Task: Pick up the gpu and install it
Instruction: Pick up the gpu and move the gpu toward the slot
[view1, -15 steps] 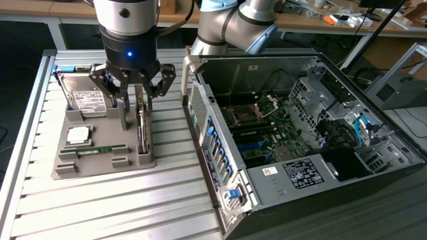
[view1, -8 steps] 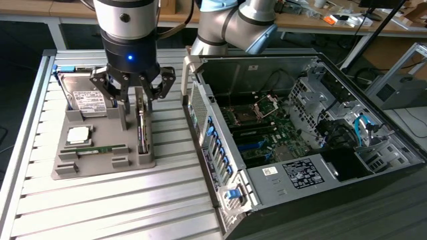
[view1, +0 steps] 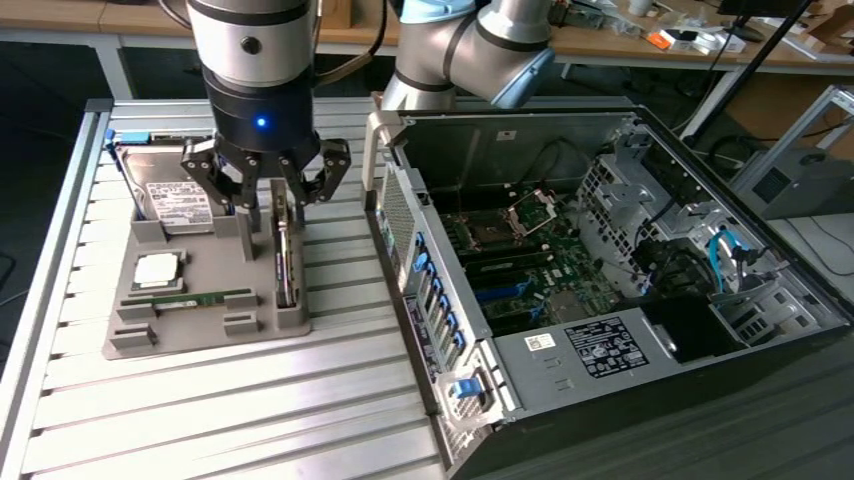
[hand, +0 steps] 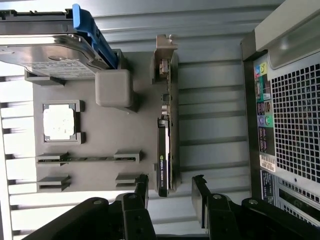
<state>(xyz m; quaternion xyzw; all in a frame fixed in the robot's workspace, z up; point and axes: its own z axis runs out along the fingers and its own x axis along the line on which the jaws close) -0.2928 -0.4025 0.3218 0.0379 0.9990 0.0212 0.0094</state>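
Both jaws of the empty, part-open gripper (hand: 170, 184) hang above the gpu (hand: 164, 150) upright in the gray tray (hand: 100, 135), and probably need centring across its board before closing.

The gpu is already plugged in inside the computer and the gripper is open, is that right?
Not quite. The gpu is not inside the computer; it stands on edge in the grey tray beside it, as the exterior view shows. The gripper is open, yes.
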